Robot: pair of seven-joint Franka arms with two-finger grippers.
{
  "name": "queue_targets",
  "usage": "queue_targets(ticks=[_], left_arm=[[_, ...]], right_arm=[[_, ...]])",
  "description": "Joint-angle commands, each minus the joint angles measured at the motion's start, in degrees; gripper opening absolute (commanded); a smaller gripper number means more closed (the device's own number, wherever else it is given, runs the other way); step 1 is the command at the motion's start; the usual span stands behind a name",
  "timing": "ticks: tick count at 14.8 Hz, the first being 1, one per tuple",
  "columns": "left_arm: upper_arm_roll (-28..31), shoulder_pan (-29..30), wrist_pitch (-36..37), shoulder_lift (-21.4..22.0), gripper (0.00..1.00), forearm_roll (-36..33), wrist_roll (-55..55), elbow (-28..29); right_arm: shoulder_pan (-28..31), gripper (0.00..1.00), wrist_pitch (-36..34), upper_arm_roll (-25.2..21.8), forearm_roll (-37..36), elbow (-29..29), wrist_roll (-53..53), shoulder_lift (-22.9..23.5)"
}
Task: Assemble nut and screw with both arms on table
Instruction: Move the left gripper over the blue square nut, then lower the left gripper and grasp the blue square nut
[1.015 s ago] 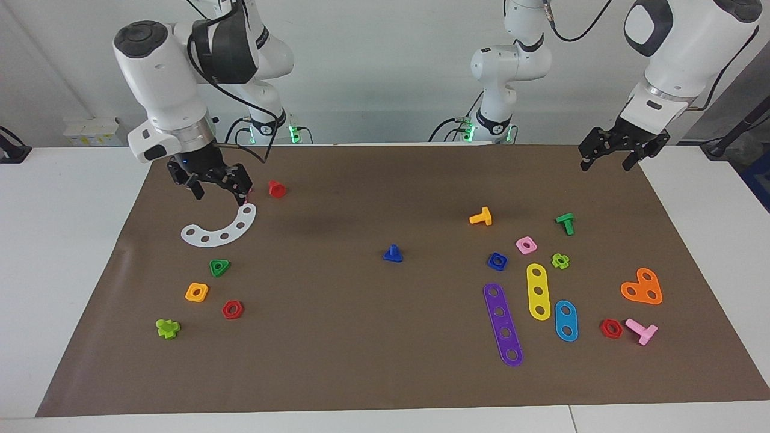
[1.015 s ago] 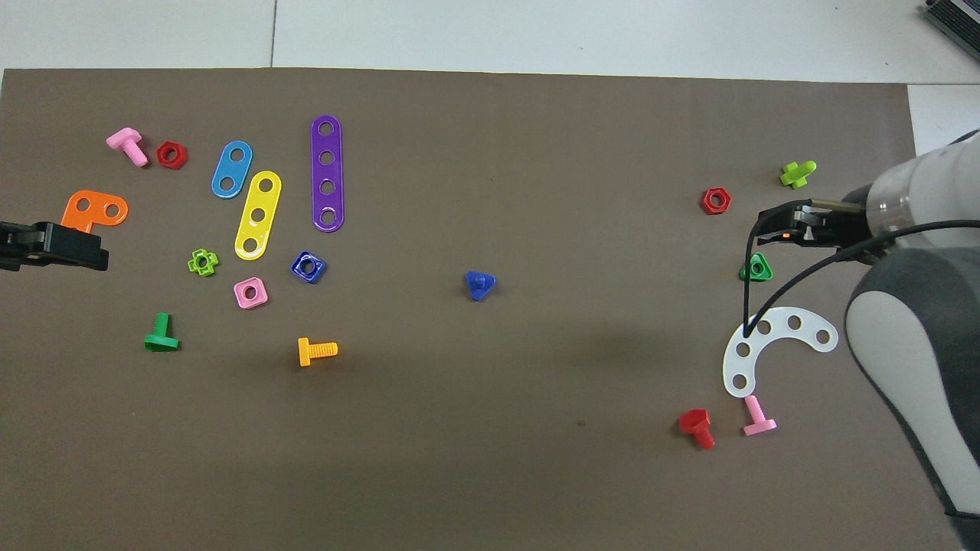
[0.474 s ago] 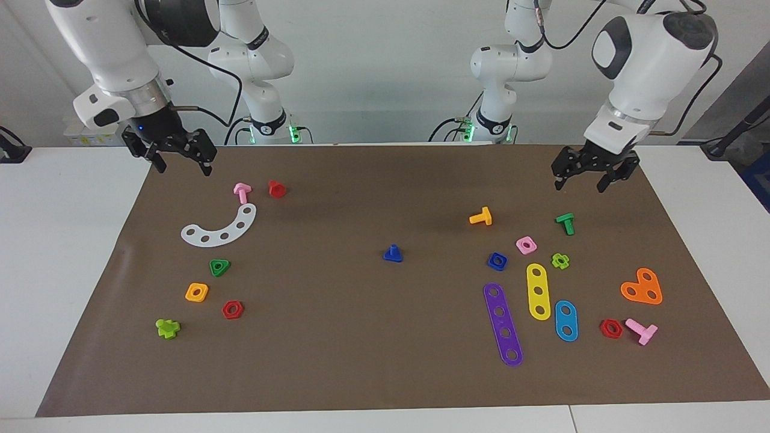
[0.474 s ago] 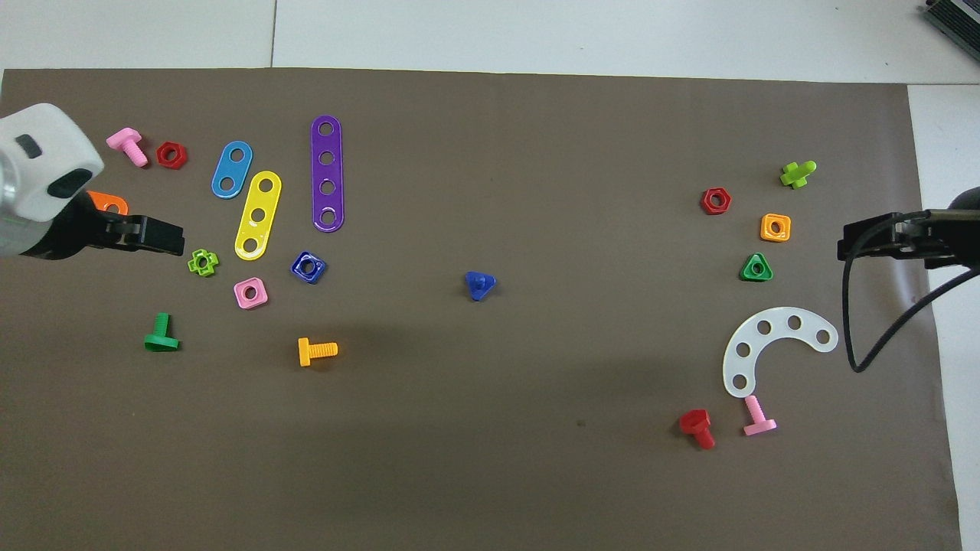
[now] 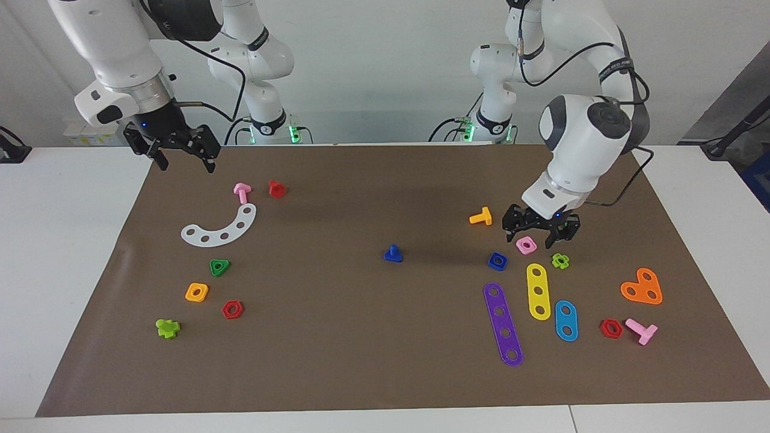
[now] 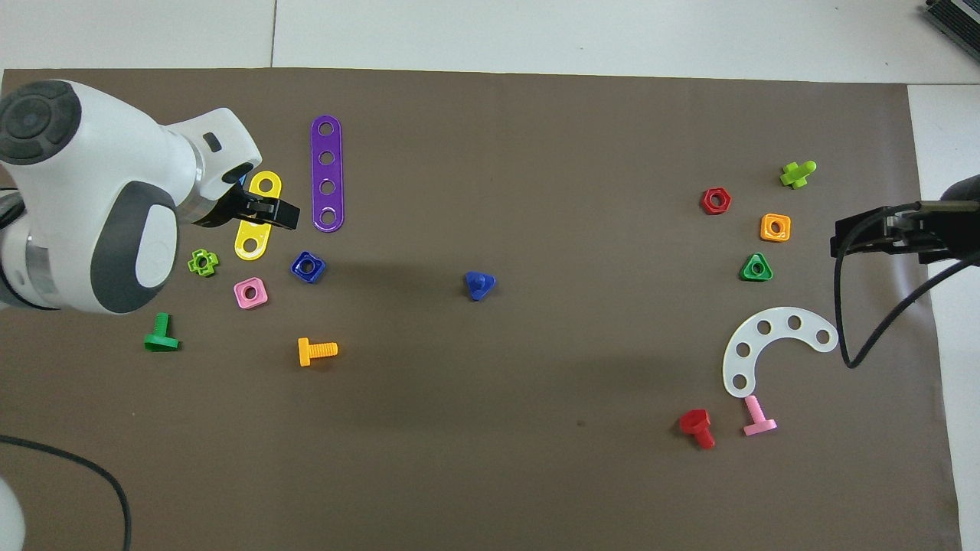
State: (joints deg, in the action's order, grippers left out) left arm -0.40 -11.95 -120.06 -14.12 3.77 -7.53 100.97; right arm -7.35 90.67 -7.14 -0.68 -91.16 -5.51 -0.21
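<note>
The dark blue square nut (image 5: 497,260) lies flat on the brown mat (image 5: 337,361) toward the left arm's end; it also shows in the overhead view (image 6: 308,266). The dark blue screw (image 5: 393,254) stands on its triangular head, stem up, at mid-mat (image 6: 479,285). My left gripper (image 5: 534,236) is open and empty, well above the mat, near the blue nut. In the overhead view the left gripper (image 6: 279,214) covers part of the yellow strip (image 6: 253,237). My right gripper (image 5: 180,157) is open and empty, raised high by the mat's right edge in the overhead view.
Around the blue nut lie an orange bolt (image 5: 481,216), a light green cross nut (image 5: 560,260), a purple strip (image 5: 503,323) and a blue strip (image 5: 566,320). Toward the right arm's end lie a white curved strip (image 5: 219,228), a green triangular nut (image 5: 219,267) and an orange square nut (image 5: 197,292).
The left gripper has come down from the mat's edge to near the blue nut, still well above the mat. The right gripper rose a little from already high up to the mat's right edge in the overhead view and now holds there.
</note>
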Motion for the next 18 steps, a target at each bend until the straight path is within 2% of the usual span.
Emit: queue_targets(ticks=[1, 3, 4, 6, 9, 15, 18], left_arm=[[0.9, -0.5, -4.9, -3.4, 0.88, 1.2, -6.6, 0.8], [0.9, -0.8, -7.0, -6.2, 0.88, 1.2, -8.4, 1.0], [0.9, -0.9, -8.8, -6.8, 0.88, 1.2, -8.6, 2.1], [0.9, -0.8, -11.9, -6.6, 0.88, 1.2, -11.2, 5.4], [0.9, -0.4, -12.4, -6.2, 0.87, 1.2, -14.9, 8.5], [0.0, -1.6, -11.7, -5.8, 0.87, 1.2, -15.0, 9.2], [0.0, -2.7, -11.1, -5.3, 0.86, 1.2, -15.5, 10.1]], right_arm=[[1.6, 1.0, 0.0, 0.9, 0.0, -0.2, 1.0, -0.3], [8.7, 1.0, -0.4, 7.7, 0.1, -0.1, 1.0, -0.4], [8.9, 1.0, -0.6, 8.0, 0.1, 0.1, 1.1, -0.3], [7.6, 1.0, -0.8, 6.9, 0.0, 0.1, 0.9, -0.4], [3.8, 1.0, -0.9, 2.5, -0.1, 0.0, 0.9, -0.4], [4.1, 1.0, -0.9, 2.4, 0.0, -0.5, 0.9, -0.7], [3.5, 1.0, -2.2, 2.7, -0.6, 1.1, 1.5, -0.3]])
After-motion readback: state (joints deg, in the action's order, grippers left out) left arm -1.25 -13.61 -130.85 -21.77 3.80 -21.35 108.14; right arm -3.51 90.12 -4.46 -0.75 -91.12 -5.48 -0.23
